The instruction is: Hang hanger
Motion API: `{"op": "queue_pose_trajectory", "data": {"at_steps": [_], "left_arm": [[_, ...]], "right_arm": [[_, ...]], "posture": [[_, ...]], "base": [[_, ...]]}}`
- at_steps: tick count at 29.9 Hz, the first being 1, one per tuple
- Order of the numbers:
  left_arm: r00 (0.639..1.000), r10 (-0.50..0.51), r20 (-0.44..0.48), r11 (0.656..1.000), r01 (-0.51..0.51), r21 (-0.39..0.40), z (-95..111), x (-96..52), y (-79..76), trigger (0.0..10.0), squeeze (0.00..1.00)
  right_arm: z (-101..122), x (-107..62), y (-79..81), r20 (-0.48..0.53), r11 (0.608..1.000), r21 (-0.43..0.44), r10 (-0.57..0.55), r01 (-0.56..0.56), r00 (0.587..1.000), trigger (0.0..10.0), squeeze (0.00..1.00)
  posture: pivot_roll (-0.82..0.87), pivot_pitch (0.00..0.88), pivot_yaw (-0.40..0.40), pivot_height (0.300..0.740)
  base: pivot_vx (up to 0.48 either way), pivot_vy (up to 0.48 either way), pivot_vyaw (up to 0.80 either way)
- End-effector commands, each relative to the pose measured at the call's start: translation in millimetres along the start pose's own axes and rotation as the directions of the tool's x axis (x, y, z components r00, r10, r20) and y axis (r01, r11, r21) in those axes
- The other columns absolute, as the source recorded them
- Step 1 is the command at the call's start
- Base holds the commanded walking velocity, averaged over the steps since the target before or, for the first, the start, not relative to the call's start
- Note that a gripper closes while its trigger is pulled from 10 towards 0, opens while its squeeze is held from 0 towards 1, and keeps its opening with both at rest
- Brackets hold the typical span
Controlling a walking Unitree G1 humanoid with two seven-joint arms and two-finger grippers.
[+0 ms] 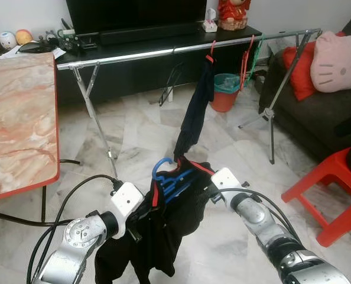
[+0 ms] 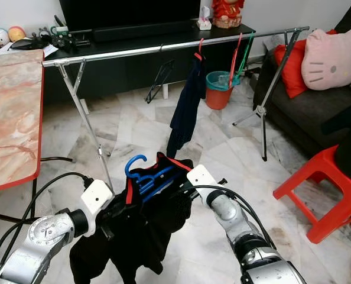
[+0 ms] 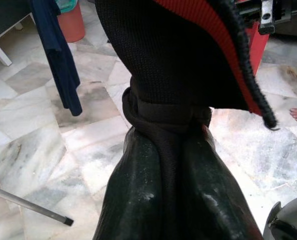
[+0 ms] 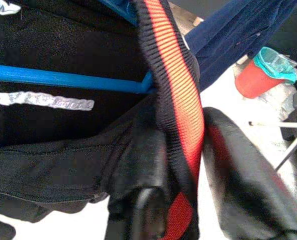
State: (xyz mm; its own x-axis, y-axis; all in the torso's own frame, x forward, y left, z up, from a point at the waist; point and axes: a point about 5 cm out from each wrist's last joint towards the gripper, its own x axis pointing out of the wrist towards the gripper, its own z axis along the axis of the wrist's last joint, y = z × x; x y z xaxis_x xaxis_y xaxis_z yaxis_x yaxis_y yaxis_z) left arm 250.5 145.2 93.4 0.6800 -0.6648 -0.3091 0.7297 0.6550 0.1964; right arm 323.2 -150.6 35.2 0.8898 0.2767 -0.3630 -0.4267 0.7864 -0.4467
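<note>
Closest in, both silver arms are bent at the elbow and reach forward and inward, meeting low in front of the robot's body over the marble floor (image 1: 234,236). The left gripper (image 3: 163,165) has its two black fingers pinched tight on a bunched fold of the black garment (image 1: 163,231), the cloth squeezed between them in the left wrist view. The right gripper (image 4: 188,165) comes in from the other side with its forearm angled down toward the middle; its fingers straddle the garment's red-and-black ribbed collar (image 4: 173,85) and are open around it, one finger on each side of the trim. The garment hangs slack between the two grippers, drooping below them, and inside its neck opening sits the blue hanger (image 1: 166,174), its hook curling up above the collar and its bar running across behind the fabric. To the robot's left, the corner of a marble-topped table (image 1: 16,118) with a red edge stands close by. To its right, a red plastic stool (image 1: 332,189) sits on the floor. Farther off, a silver clothes rail (image 1: 163,53) spans the room, with a dark blue garment (image 1: 196,106) hanging from it on a red hanger and a few bare hangers just beside that. Behind the rail stand a red bin (image 1: 226,92), a black TV stand (image 1: 163,41), and a dark sofa with a pink cushion (image 1: 338,59).
</note>
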Motion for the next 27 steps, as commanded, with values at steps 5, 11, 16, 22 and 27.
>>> {"op": "queue_pose_trajectory", "data": {"at_steps": [5,11,16,22,27], "left_arm": [[1.000,-0.005,0.023,0.999,0.004,0.048,9,-8.4,8.7,10.0,0.00],[0.990,-0.133,-0.053,0.980,0.139,0.141,7,-27.6,14.7,10.0,0.00],[0.969,-0.209,-0.129,0.955,0.231,0.188,2,-35.4,15.6,10.0,0.00],[0.947,-0.295,-0.130,0.933,0.315,0.174,7,-42.9,20.9,10.0,0.00],[0.941,-0.329,-0.078,0.927,0.337,0.162,15,-41.9,20.6,10.0,0.00]], "right_arm": [[2,1.7,-0.5,-0.010,1.000,-0.020,0.008,-0.008,1.000,0.0,0.00],[2,1.9,-1.9,-0.016,0.999,-0.039,0.011,-0.012,1.000,0.0,0.00],[2,2.0,-0.6,-0.018,0.998,-0.053,0.021,-0.022,1.000,0.0,0.00],[-3,0.0,2.8,-0.031,0.995,-0.080,0.049,-0.052,0.998,0.0,0.00],[-7,-1.9,5.5,-0.044,0.994,-0.089,0.063,-0.067,0.997,0.0,0.00]], "posture": [[0.03,0.000,-0.041,0.740],[0.03,0.000,-0.038,0.740],[0.03,0.000,-0.038,0.740],[0.04,0.000,-0.044,0.740],[0.03,0.000,-0.046,0.740]], "base": [[0.000,0.000,0.00],[0.000,0.000,0.00],[0.000,0.000,0.00],[0.000,0.000,0.00],[0.000,0.000,0.00]]}}
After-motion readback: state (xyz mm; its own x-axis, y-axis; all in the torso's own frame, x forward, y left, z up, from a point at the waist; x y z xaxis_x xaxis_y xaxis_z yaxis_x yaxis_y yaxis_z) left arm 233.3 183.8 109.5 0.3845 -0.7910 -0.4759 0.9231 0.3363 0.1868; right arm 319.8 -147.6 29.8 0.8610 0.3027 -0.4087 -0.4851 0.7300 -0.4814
